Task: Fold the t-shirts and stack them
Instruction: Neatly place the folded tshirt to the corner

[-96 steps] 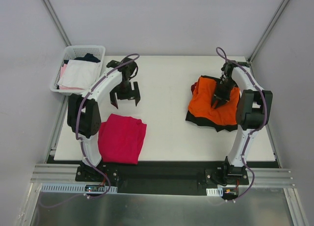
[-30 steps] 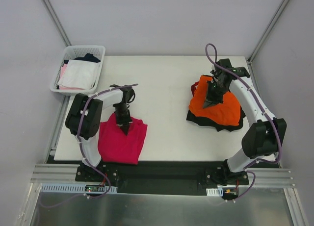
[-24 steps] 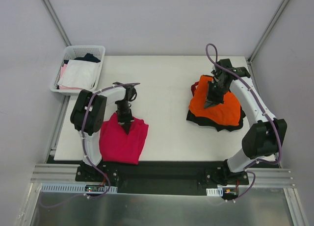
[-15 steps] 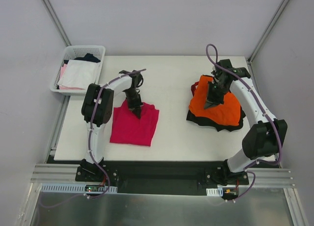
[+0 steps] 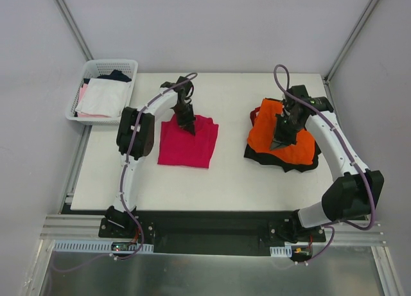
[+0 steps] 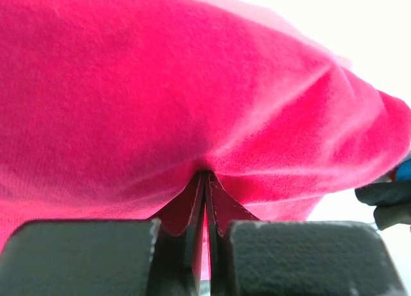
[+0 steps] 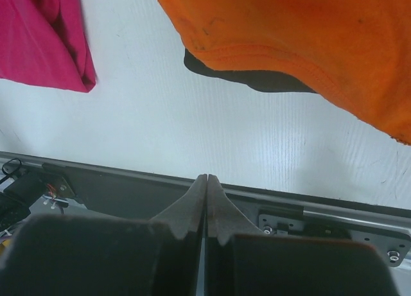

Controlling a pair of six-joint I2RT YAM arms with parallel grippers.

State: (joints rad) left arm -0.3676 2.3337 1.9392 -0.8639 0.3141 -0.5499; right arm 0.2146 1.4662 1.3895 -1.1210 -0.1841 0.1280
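Wrist view: left jaws pinch crimson t-shirt (image 6: pixel 192 84); overhead shows only contact.

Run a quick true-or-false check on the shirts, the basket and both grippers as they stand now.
1. The left gripper is shut on the magenta t-shirt. True.
2. The right gripper grips the orange t-shirt. False: it is shut on nothing.
3. The orange t-shirt lies on the black t-shirt. True.
4. The magenta t-shirt sits on that stack. False: it lies apart on the table, to the stack's left.
5. The white mesh basket is bare. False: it holds white and pink garments.
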